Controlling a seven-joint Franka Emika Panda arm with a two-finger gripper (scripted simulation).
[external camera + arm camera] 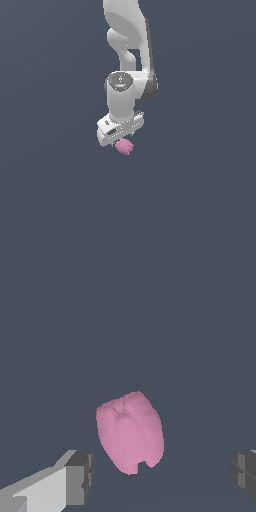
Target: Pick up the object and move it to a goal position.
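Note:
The object (124, 146) is a small pink, lumpy blob lying on the flat dark grey surface, partly hidden under the white hand in the exterior view. In the wrist view the object (130, 432) sits between the two grey fingertips (80, 477), with wide gaps on both sides. My gripper (162, 476) is open and touches nothing. In the exterior view the gripper (121, 134) hangs straight down just above the object, its fingertips just showing below the white hand.
The white arm (127, 55) rises from the hand to the top of the exterior view. Plain dark grey ground (200, 200) spreads all around, with no other objects showing.

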